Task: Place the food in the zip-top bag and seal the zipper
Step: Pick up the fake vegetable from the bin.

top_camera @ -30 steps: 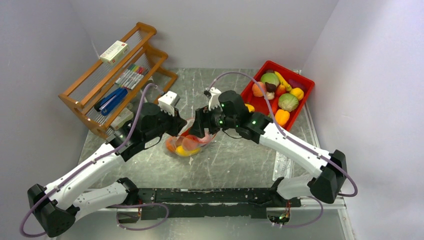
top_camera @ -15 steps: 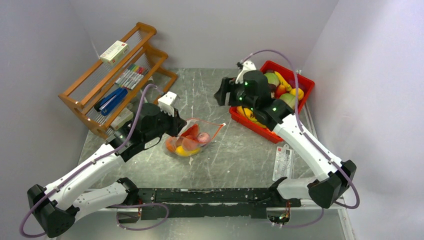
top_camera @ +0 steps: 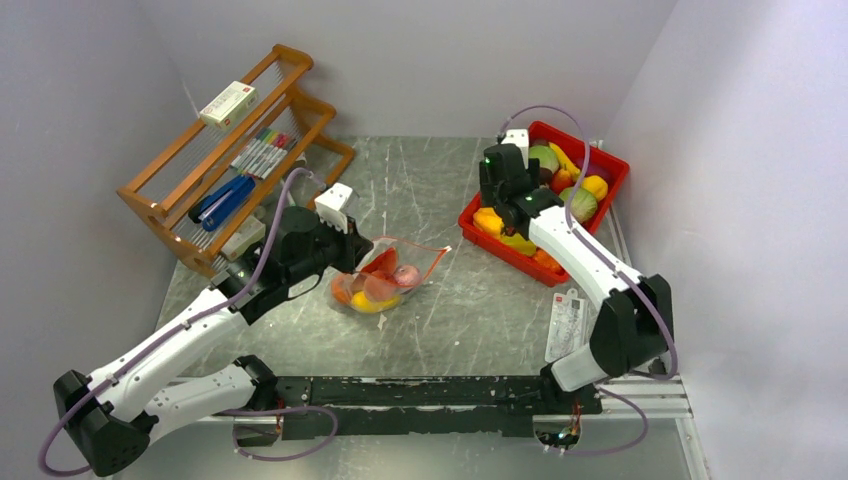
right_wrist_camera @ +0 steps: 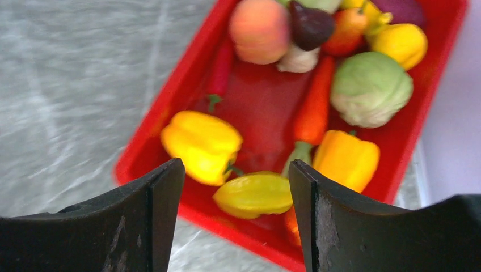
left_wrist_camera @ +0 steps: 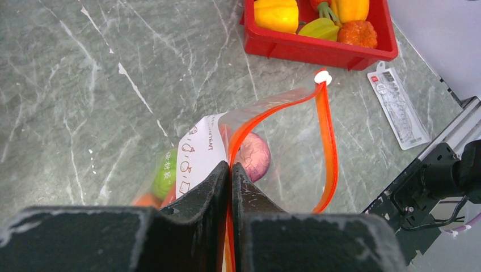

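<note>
Left claw (left_wrist_camera: 230,168) pinches the zip-top bag (left_wrist_camera: 292,141) (mouth gaping); right claw (right_wrist_camera: 235,168) spread over red tray (right_wrist_camera: 258,110)

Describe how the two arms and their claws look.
The left arm and right arm have white shells, black joints and small green lights. A thin purple cable loops along each. The left claw and right claw each have two flat matte black fingers, scuffed at the edges.

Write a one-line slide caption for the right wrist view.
Open right gripper hovers by the red tray, facing its toy food.
</note>
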`<state>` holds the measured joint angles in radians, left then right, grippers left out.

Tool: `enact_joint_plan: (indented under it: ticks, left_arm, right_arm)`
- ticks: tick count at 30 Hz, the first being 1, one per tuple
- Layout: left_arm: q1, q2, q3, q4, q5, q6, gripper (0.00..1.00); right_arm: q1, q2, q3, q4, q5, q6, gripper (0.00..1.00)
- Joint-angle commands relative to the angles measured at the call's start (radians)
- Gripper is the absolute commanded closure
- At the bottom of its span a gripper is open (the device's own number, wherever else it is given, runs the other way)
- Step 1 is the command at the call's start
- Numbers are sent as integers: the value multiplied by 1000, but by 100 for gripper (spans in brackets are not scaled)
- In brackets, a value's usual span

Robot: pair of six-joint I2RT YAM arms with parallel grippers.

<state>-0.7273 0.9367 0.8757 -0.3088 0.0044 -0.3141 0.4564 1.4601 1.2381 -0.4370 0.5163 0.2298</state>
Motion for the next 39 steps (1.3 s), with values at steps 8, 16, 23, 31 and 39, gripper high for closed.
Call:
enact_joint_plan:
  ticks: [8, 16, 23, 31, 39]
  left_arm:
    - [4, -51, 19, 17, -2, -3, 93]
    - [3, -57, 15, 9, 0, -8, 93]
    - [4, -63, 15, 10, -4, -10, 93]
    - [4, -58, 19, -2, -5, -5, 93]
    - [4, -78, 10, -19, -24, -6, 93]
  right_arm:
    - [-172, 184, 15, 317, 145, -298, 35]
    - [-234, 337, 84, 377, 121, -394, 39]
    - [-327, 431, 192, 343, 46, -378, 40]
    - [-359, 477, 209, 348, -106, -352, 37]
    - [-416, 554, 305, 264, -223, -269, 34]
